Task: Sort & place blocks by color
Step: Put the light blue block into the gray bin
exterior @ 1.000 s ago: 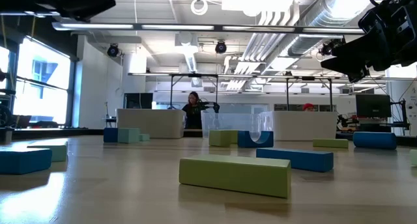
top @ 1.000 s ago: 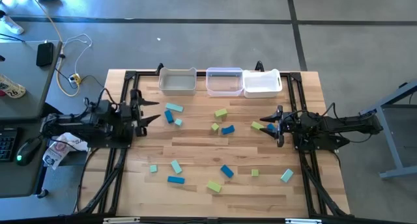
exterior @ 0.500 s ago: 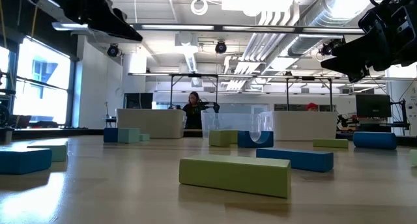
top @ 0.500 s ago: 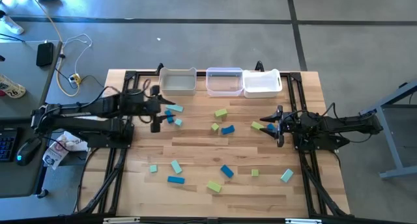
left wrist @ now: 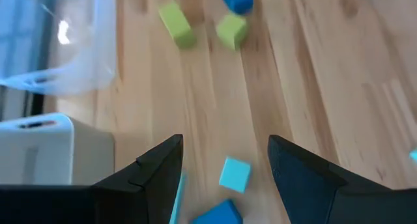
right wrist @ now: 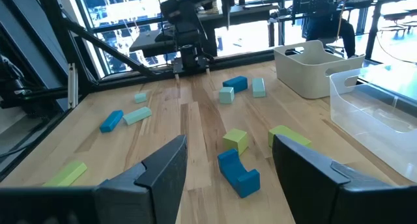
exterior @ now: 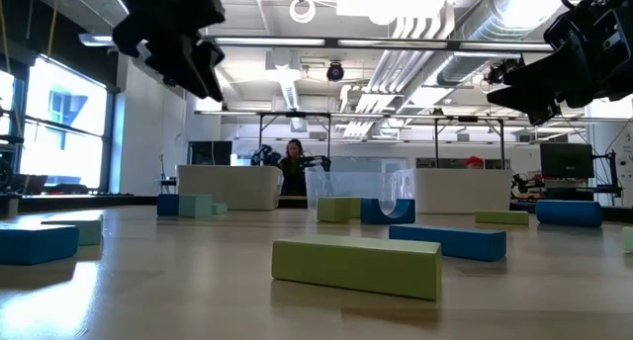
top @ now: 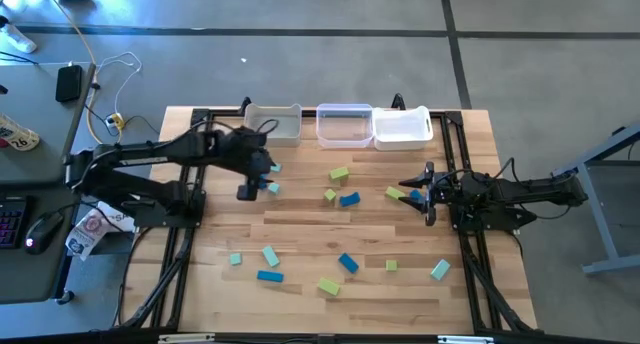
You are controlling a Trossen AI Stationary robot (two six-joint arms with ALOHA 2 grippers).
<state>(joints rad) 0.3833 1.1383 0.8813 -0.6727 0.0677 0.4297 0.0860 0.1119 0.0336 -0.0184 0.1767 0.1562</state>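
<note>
Small blocks in pale teal, blue and yellow-green lie scattered on the wooden table [top: 300,229]. My left gripper [top: 258,169] hangs open above the far-left cluster, touching nothing. In the left wrist view a pale teal cube [left wrist: 234,174] and a blue block [left wrist: 218,214] show on the table below its fingers [left wrist: 156,168]. My right gripper [top: 418,189] waits open at the table's right, level above the wood. Just ahead of it lie a blue block [right wrist: 238,172], a yellow-green cube [right wrist: 236,139] and a yellow-green bar [right wrist: 290,136].
A grey, a clear and a white bin stand in a row at the far edge. More blocks lie toward the near edge, among them a yellow-green bar [exterior: 356,266] and a blue bar [top: 270,276]. A person stands far behind the table [exterior: 294,167].
My left arm has swung out from the table's left edge toward the middle, its gripper sinking a little. Its gripper has tipped from level to slanting down over the far-left blocks. Its fingers have stayed open. No block has moved.
</note>
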